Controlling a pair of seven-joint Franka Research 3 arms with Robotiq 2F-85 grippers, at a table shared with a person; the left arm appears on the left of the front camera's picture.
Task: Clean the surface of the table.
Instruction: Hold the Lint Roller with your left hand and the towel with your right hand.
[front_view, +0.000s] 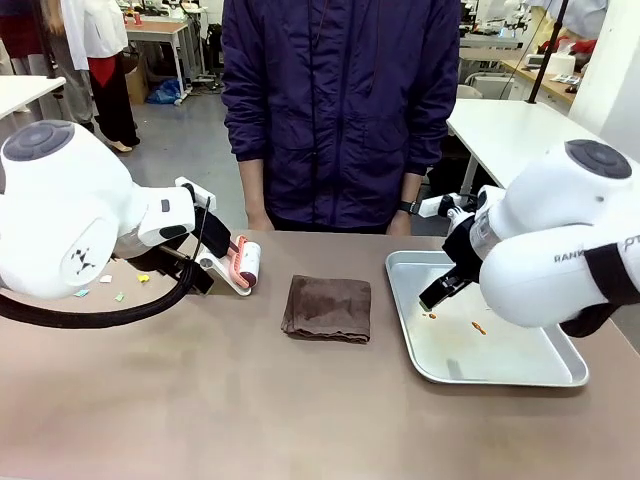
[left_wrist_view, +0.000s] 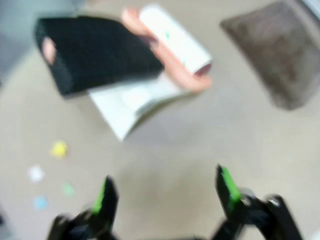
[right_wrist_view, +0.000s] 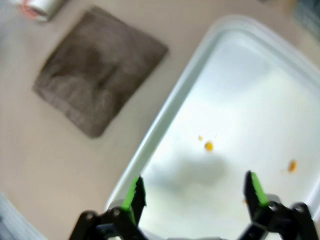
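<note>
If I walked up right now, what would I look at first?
Probably the big white left arm and right arm looming over the table. Between them lies a folded brown cloth, with a lint roller to its left and a shiny tray dotted with orange spots to its right.

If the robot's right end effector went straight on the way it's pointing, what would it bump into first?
Probably the bare floor of the shiny silver rectangular metal tray, near the small orange specks. The right end effector is open and points into it, though depth is unclear.
</note>
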